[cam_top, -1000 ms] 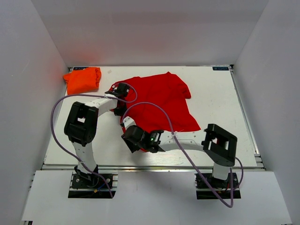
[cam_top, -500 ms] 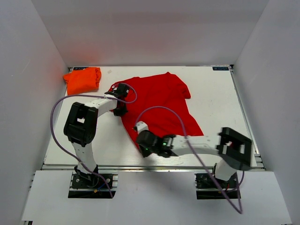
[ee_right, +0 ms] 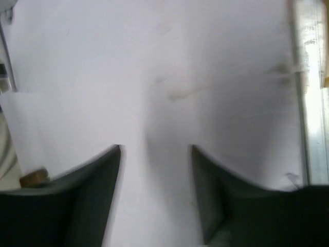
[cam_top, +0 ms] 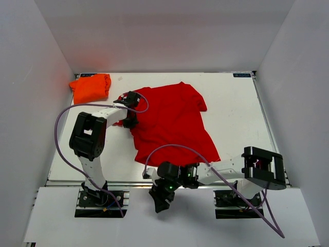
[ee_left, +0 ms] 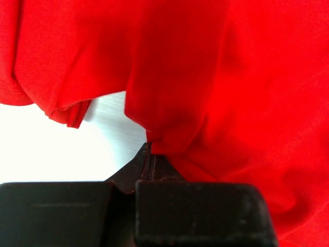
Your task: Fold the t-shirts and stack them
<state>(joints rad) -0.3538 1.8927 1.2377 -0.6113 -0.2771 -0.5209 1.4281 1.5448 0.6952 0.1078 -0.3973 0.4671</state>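
Had my left claw (ee_left: 149, 154) clamped on the red tee's (cam_top: 172, 121) edge, right claw (ee_right: 156, 154) spread apart.
Red tee lay spread mid desk (cam_top: 236, 103), orange tee (cam_top: 91, 87) folded far-left, right claw past the near edge.

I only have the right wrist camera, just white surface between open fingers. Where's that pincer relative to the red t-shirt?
Observer: The right pincer hangs past the near edge of the white table, apart from the bright red cotton t-shirt spread on it.
Operator: Is the left arm holding it?
Observer: Yes, the left pincer is shut on a bunch of fabric at the shirt's left edge.
Operator: And the second shirt?
Observer: The orange cotton t-shirt lies folded in the far left corner, apart from the red one.
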